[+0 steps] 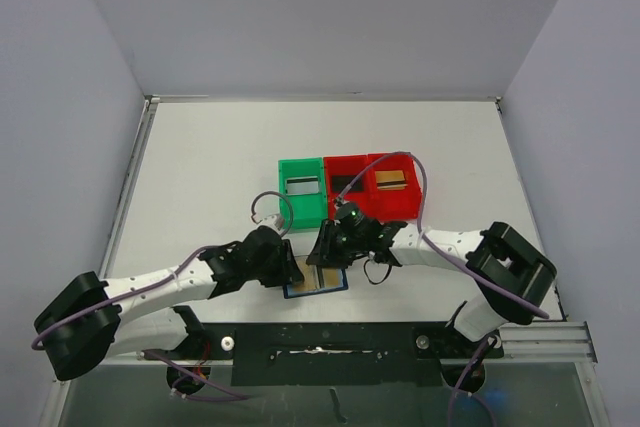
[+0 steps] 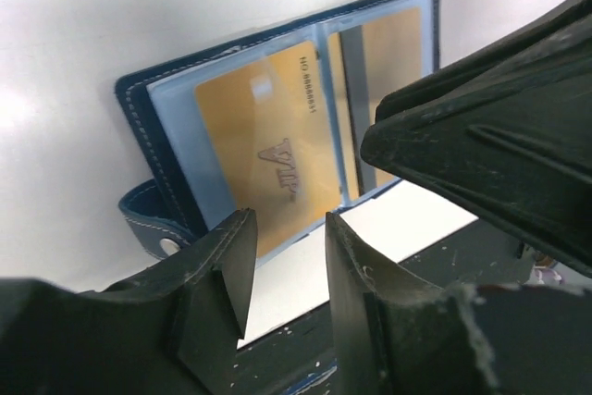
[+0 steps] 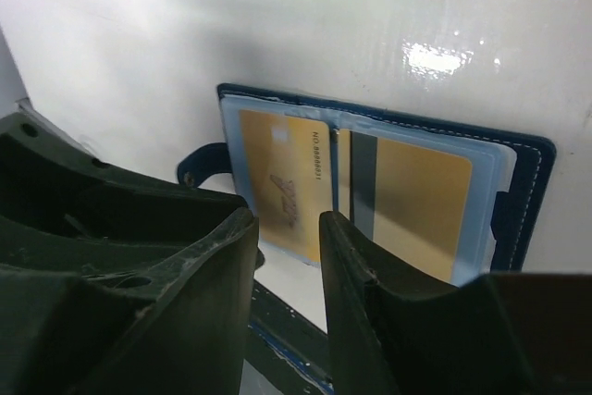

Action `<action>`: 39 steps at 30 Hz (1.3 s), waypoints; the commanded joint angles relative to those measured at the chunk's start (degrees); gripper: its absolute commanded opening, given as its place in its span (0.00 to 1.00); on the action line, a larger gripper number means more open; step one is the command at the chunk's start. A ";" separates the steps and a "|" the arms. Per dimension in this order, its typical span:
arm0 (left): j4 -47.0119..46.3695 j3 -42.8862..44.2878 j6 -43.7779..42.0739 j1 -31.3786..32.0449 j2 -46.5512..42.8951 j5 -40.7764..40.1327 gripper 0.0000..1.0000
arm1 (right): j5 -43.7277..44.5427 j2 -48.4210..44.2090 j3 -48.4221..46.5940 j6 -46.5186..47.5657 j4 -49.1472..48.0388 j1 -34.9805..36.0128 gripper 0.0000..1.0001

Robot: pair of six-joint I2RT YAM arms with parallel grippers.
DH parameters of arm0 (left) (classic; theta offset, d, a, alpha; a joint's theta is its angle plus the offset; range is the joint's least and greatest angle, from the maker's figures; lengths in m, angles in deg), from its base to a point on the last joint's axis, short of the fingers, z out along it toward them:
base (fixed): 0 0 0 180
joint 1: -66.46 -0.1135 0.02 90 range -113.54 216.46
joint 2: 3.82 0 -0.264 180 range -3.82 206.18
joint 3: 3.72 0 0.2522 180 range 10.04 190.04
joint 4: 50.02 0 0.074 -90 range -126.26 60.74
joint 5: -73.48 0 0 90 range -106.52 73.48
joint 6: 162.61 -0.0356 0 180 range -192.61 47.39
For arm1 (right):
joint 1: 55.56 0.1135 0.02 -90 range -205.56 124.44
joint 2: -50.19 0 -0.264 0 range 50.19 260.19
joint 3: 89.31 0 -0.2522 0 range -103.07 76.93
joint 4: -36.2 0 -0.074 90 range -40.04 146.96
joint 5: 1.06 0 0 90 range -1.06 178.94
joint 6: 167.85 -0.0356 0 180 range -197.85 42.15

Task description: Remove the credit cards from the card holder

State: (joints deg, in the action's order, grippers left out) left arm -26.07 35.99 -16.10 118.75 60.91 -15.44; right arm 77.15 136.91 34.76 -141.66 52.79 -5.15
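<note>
The card holder [image 1: 316, 280] lies open and flat near the table's front edge, dark blue with blue-grey pockets [image 2: 176, 127]. Two gold credit cards sit in its pockets: one marked VIP [image 2: 264, 150] [image 3: 282, 168] and one with a dark stripe [image 2: 393, 48] [image 3: 416, 191]. My left gripper [image 1: 296, 272] [image 2: 289, 247] hovers at the holder's near left edge, open, with nothing between its fingers. Over the holder's far edge my right gripper [image 1: 326, 255] [image 3: 289, 238] also stands open and empty. Each wrist view shows the other gripper's black body close beside it.
A green bin [image 1: 303, 209] and a red two-part bin [image 1: 372, 205] stand side by side just behind the holder, with cards lying inside them. The black mounting rail [image 1: 330, 342] runs along the table's front edge right below the holder.
</note>
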 commanded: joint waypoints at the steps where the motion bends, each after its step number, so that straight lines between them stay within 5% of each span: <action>1: 2.35 0.43 -0.87 -0.60 0.92 -3.07 0.32 | 0.22 2.69 -2.84 0.88 0.25 1.47 0.32; 7: 2.09 -0.16 -2.31 -1.10 2.42 -1.85 0.22 | 2.18 5.17 -4.81 2.10 4.93 3.25 0.30; 19: 4.95 0.41 -2.81 -1.06 2.71 -2.82 0.19 | 5.39 5.31 -6.83 2.18 8.27 4.02 0.29; 39: 3.77 -0.37 -2.37 -1.13 1.36 -1.78 0.19 | -1.04 5.97 -1.22 -0.05 -3.47 2.98 0.17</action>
State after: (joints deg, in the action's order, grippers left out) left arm -22.37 35.69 -17.76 117.86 62.62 -16.90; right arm 79.03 143.91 31.74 -140.52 55.77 -1.54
